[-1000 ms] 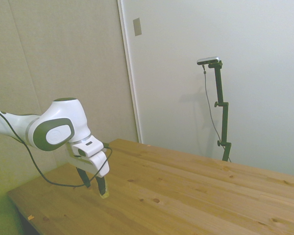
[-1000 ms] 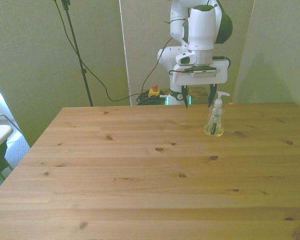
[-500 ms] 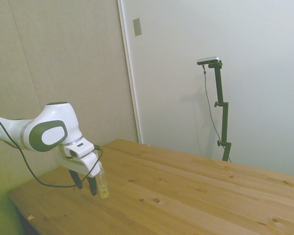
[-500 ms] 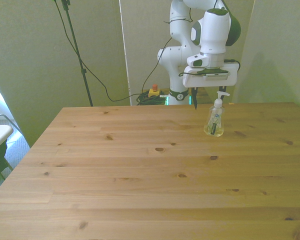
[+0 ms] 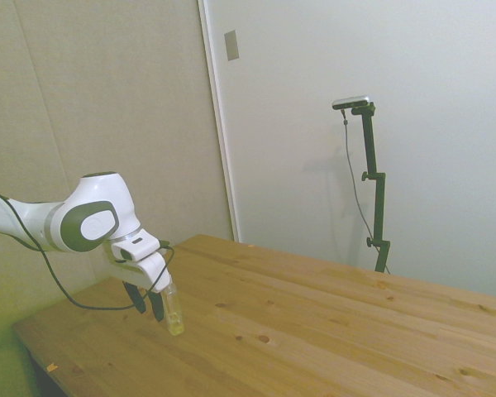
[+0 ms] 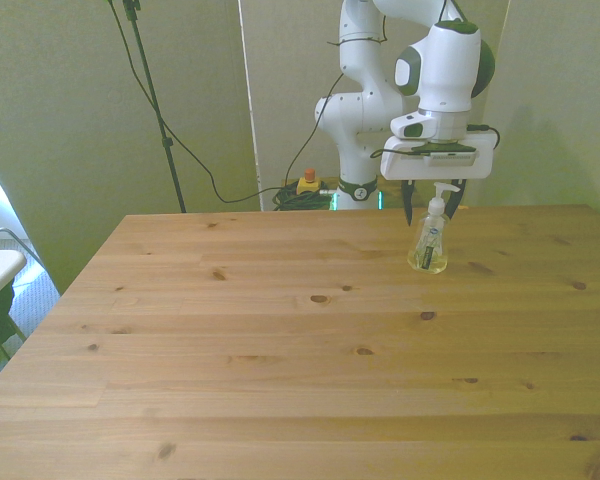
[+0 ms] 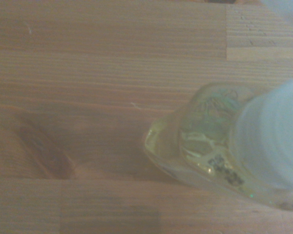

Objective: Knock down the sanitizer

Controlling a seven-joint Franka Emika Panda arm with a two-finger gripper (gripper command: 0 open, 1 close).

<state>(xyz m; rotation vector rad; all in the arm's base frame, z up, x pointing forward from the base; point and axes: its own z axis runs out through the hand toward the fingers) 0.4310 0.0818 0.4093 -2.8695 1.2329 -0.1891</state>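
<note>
Arm [image 6: 365, 80]: glossy white rounded shell segments with dark grey-green oval caps at the joints, seen on the wrist housing in both the side and front views. Gripper [image 6: 432, 203]: wide, flat white rectangular body carrying two slim dark fingers. Black cable [image 5: 41, 256] hangs in a loose loop from the forearm to the wrist; a further dark cable runs along the upper links.
</note>
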